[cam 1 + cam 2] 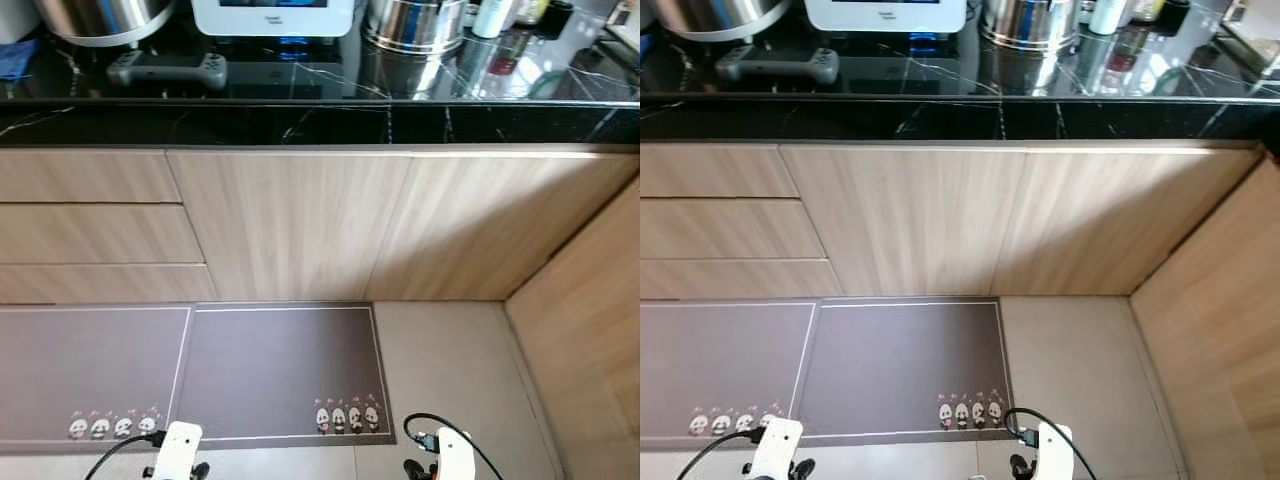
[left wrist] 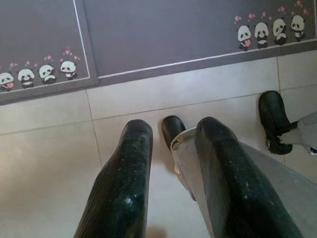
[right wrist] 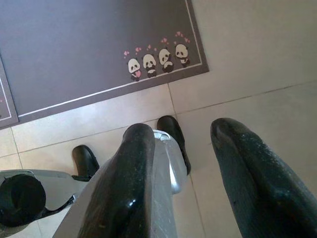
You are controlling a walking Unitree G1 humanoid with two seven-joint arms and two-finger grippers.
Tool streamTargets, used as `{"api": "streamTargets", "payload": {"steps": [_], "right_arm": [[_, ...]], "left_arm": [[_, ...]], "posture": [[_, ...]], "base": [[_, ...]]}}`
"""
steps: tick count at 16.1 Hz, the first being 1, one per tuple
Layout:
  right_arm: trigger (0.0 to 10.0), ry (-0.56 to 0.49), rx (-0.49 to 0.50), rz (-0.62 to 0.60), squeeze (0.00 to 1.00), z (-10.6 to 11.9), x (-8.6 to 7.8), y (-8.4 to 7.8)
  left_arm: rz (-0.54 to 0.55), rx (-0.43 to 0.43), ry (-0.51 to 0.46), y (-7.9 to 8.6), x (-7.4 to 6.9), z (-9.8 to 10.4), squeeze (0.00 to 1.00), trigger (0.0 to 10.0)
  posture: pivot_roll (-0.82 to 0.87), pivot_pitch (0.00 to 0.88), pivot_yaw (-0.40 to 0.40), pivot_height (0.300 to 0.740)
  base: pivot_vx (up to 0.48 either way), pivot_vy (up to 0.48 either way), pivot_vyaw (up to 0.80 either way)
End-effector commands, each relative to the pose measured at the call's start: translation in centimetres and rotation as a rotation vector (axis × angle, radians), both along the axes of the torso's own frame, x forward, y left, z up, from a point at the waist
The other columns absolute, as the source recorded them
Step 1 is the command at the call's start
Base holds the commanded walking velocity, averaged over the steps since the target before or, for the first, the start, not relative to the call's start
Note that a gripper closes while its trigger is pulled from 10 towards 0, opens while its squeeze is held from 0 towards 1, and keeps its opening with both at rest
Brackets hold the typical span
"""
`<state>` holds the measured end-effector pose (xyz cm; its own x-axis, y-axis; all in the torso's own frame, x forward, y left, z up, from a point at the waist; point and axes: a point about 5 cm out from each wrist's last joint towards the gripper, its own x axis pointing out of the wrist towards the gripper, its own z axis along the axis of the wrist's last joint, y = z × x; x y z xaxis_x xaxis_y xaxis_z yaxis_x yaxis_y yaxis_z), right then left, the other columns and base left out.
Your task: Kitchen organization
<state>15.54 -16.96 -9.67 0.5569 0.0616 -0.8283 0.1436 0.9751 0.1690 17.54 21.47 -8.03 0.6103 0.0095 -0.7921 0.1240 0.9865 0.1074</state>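
- Kitchen tabletop [image 1: 300, 120], black marble, runs along 12 o'clock above wooden cabinets [image 1: 290, 225]; carries a steel pot [image 1: 415, 25] and game controller [image 1: 167, 68].
- Left gripper [image 2: 171, 148] hangs over the floor tiles [image 2: 49, 163], fingers [image 2: 124, 183] apart, empty.
- Right gripper [image 3: 185, 148] likewise, fingers parted, holding nothing.
- Panda mat [image 1: 280, 370] lies at 6 o'clock.
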Motion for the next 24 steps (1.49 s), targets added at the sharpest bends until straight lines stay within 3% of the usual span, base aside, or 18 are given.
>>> {"api": "streamTargets", "payload": {"steps": [1, 3, 9, 24], "right_arm": [[10.0, 0.023, -0.001, 0.004, 0.00, -0.25, -0.59, 0.00], [10.0, 0.023, 0.000, 0.001, 0.00, -0.25, -0.58, 0.04], [10.0, 0.021, 0.004, -0.005, 0.00, -0.23, -0.49, 0.16], [10.0, 0.017, -0.006, 0.003, 0.00, -0.23, -0.60, -0.04]], "left_arm": [[-0.015, 0.009, 0.037, -0.24, -0.85, -0.48, 0.00, 10.0], [-0.004, 0.005, 0.057, -0.21, -1.29, -0.70, 0.00, 10.0], [-0.010, 0.009, 0.047, -0.12, -0.65, -0.42, 0.00, 10.0], [-0.027, 0.010, 0.057, -0.20, -0.95, -0.56, 0.00, 10.0]], "posture": [[-0.02, 0.103, -0.026, 0.740], [-0.01, 0.100, -0.024, 0.740], [0.00, 0.070, -0.013, 0.740], [0.00, 0.032, -0.016, 0.740]], "base": [[0.000, -0.450, -0.68], [0.000, 0.000, -0.68], [0.000, 0.000, -0.66], [0.000, 0.000, -0.66]]}}
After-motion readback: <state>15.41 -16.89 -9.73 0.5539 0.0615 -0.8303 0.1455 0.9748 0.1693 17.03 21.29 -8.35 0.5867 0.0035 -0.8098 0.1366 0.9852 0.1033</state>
